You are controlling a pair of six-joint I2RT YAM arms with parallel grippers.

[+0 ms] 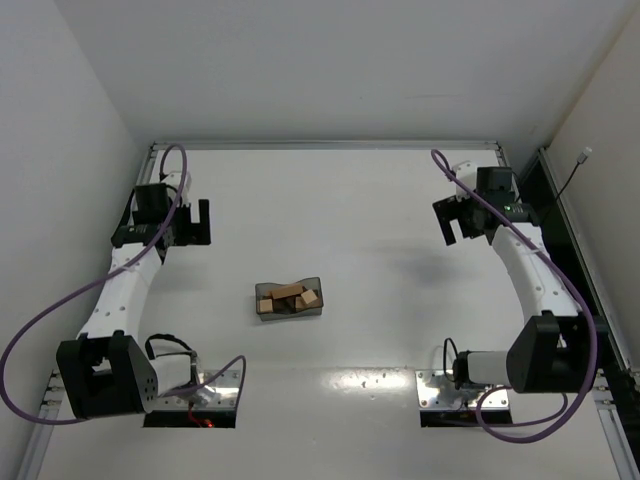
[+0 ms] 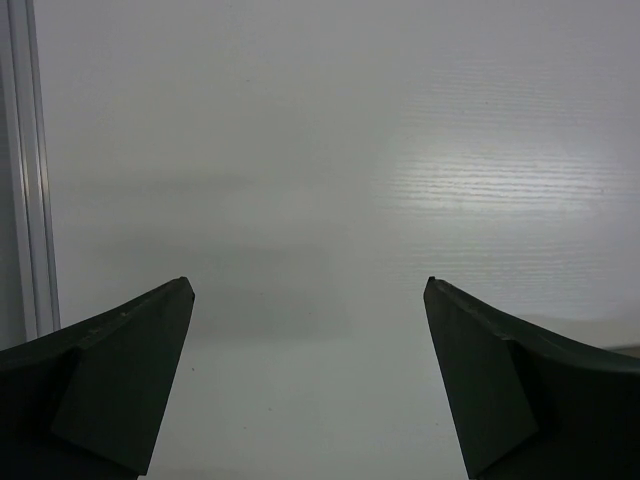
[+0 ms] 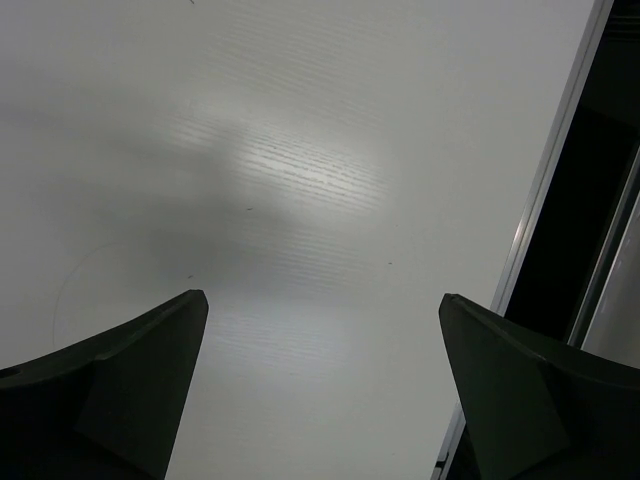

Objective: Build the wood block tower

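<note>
You have two arms on the table (image 1: pixel 350 200), two claws, one tray and one heap of blocks.

On your left, the left gripper (image 1: pixel 196 222) hangs near the far left side of the table. Its jaws are spread wide with nothing between them. In its wrist view, the left gripper (image 2: pixel 308 286) frames only bare white surface, with a metal rail (image 2: pixel 22 150) along the left edge.

In the middle sits the smoky-grey tray (image 1: pixel 312 282), well apart from both claws. The wood blocks (image 1: pixel 290 297) lie in it as a loose jumble, tan pieces with at least one dark brown. They overlap, and from above they are too small for you to count or to pick out the arch. None is stacked outside the tray.

On your right, the right gripper (image 1: pixel 457 223) is near the far right side, also wide open and holding nothing. In its wrist view, the right gripper (image 3: pixel 322 297) shows bare table, and the table's edge strip (image 3: pixel 560 150) cuts across the right.
</note>
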